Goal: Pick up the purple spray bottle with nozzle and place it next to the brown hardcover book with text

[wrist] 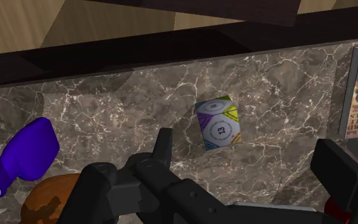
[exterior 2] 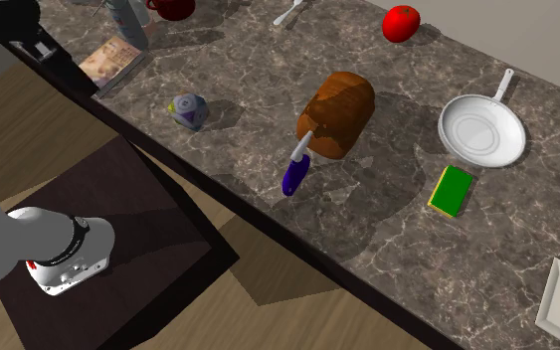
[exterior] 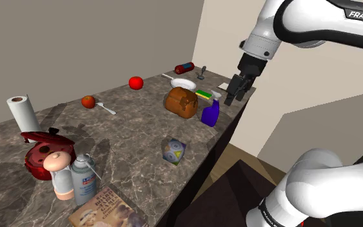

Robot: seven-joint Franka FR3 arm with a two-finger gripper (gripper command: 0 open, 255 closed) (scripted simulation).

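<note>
**Above the tabletop (exterior: 128,126), an empty hand (exterior: 233,98) hangs well away from the purple spray bottle (exterior: 211,115)**

Its 2 black fingers stand wide apart with nothing between them. The hand is open and empty, and the spread looks meant to take the bottle's body. It hangs raised off the surface. In the wrist view the bottle sits off to 1 side of the fingers, not between them, so the grasp has not begun.

The bottle rests close to the tabletop's edge on the robot's side, its white nozzle toward a brown bread loaf (exterior: 182,102) just beside it. Whether the 2 touch cannot be told. That neighbour probably leaves the edge side as the freer way in.

Farther along the same edge sits a small many-coloured die (exterior: 173,151), well apart from both. At the other end lies the brown book (exterior: 106,209), flat with its text cover upward and a spray can (exterior: 83,180) just beside it. Bare stone between die and book seems the likeliest room for setting the bottle down.
</note>
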